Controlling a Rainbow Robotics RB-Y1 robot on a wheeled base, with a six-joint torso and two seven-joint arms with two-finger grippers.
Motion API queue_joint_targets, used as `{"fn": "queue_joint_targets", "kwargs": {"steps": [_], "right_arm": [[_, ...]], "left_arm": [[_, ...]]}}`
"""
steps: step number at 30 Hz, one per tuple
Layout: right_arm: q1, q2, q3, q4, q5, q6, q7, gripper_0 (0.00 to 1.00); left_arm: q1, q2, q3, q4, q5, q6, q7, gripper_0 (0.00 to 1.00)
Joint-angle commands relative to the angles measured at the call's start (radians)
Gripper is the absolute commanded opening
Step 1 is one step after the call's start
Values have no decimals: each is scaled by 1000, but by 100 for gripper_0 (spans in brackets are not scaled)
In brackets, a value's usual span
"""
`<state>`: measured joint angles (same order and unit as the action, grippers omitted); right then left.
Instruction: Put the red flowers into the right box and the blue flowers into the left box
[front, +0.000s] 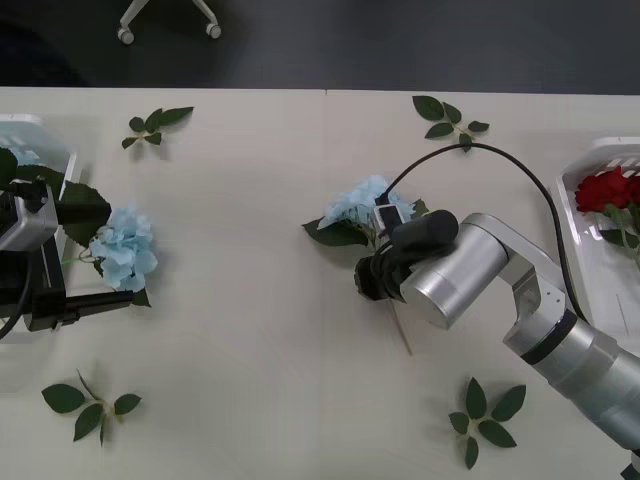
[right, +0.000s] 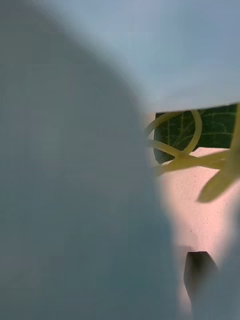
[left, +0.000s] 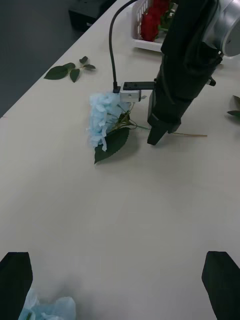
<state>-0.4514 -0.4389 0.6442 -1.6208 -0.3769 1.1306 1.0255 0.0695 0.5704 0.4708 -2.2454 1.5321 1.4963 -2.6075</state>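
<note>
One of the blue flowers (front: 362, 205) lies at the table's middle, its stem pointing toward me. My right gripper (front: 375, 277) is low over that stem, just beside the bloom (left: 102, 120); the right wrist view shows pale petals, a leaf and the yellowish stem (right: 195, 161) very close. Another blue flower (front: 125, 250) lies at the left, in front of my open left gripper (front: 95, 258), whose black fingers (left: 15, 277) are apart with a corner of the bloom (left: 47, 307) between them. Red flowers (front: 605, 188) lie in the right box (front: 590, 160). The left box (front: 35, 128) holds green leaves.
Flowerless leaf sprigs lie at the far left (front: 155, 125), far right (front: 450, 118), near left (front: 90, 405) and near right (front: 485, 415). A black cable (front: 500, 155) loops above the right arm. The table's far edge borders dark floor.
</note>
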Motion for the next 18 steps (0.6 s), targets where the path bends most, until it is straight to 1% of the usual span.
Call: {"fn": "queue_joint_targets", "kwargs": {"steps": [1, 2, 3, 18], "right_arm": [[-13, 11, 3, -14, 0, -3, -13, 37], [-13, 11, 3, -14, -2, -3, -15, 13], [-13, 11, 6, -14, -2, -3, -15, 0], [-13, 9, 15, -21, 21, 18, -21, 0]], "left_arm": [[-10, 8, 12, -28, 3, 5, 38, 100], [-10, 8, 12, -28, 3, 5, 38, 100], [-10, 8, 12, -28, 3, 5, 38, 100], [-10, 8, 12, -28, 3, 5, 38, 100]]}}
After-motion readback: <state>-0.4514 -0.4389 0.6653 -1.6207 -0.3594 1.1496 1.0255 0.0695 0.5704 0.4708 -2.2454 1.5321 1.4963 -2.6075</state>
